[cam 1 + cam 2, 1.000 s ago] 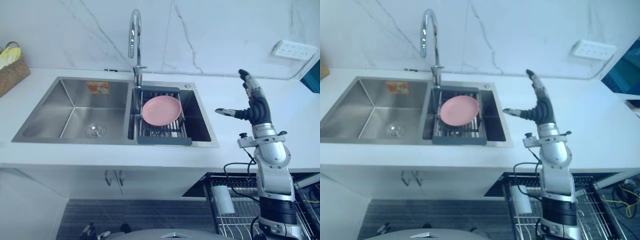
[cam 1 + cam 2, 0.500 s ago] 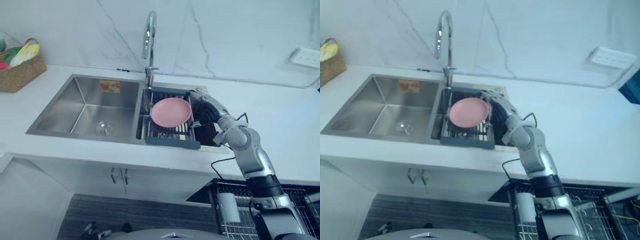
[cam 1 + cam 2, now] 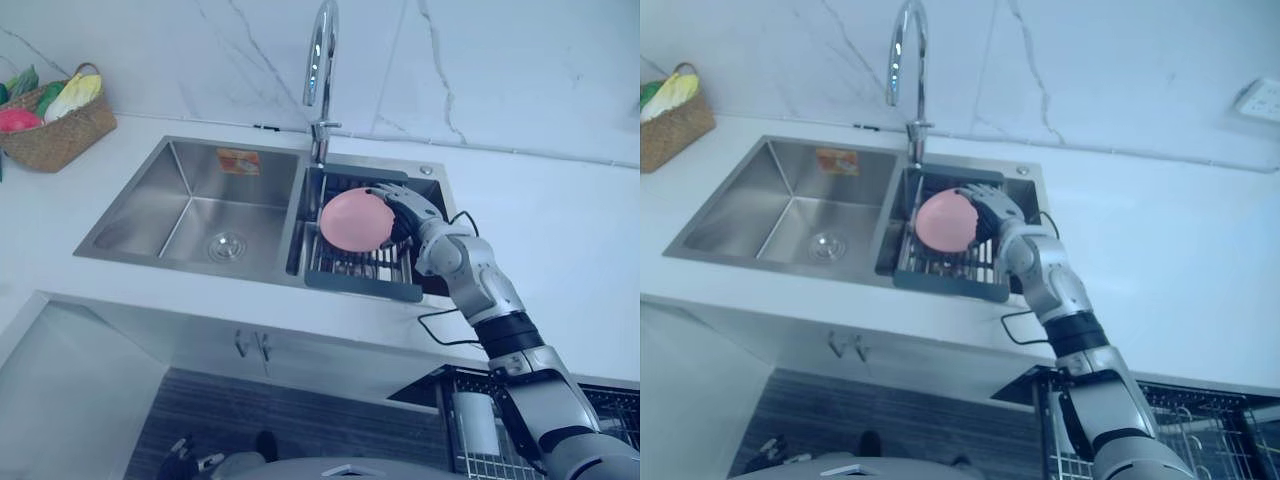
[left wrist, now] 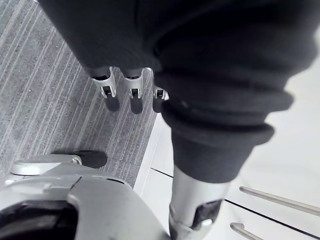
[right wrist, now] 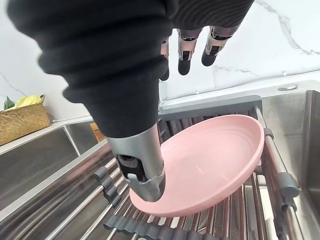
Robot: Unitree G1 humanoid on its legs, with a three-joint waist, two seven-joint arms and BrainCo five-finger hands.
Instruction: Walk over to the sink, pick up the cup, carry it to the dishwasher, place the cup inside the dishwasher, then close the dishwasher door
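Note:
No cup shows at the sink; a pink plate [image 3: 352, 220] lies on the dark drying rack [image 3: 362, 275] in the sink's right basin. My right hand [image 3: 408, 208] reaches over the plate from its right side. In the right wrist view the thumb [image 5: 144, 180] sits at the near rim of the plate [image 5: 210, 160], and the fingers [image 5: 186, 47] stay straight and spread well above it, so nothing is clamped. My left hand [image 4: 131, 92] hangs low beside the cabinet, its fingers relaxed and holding nothing.
The tall faucet [image 3: 320, 60] stands just behind the rack. The left basin [image 3: 190, 210] is bare steel. A woven basket [image 3: 62, 128] sits on the counter at far left. The pulled-out dishwasher rack [image 3: 600, 425] with a white cup [image 3: 476, 425] is at lower right.
My right hand came down from above the counter to the plate in the rack. The camera shifted, so the sink sits further right in view. The plate stays on the rack.

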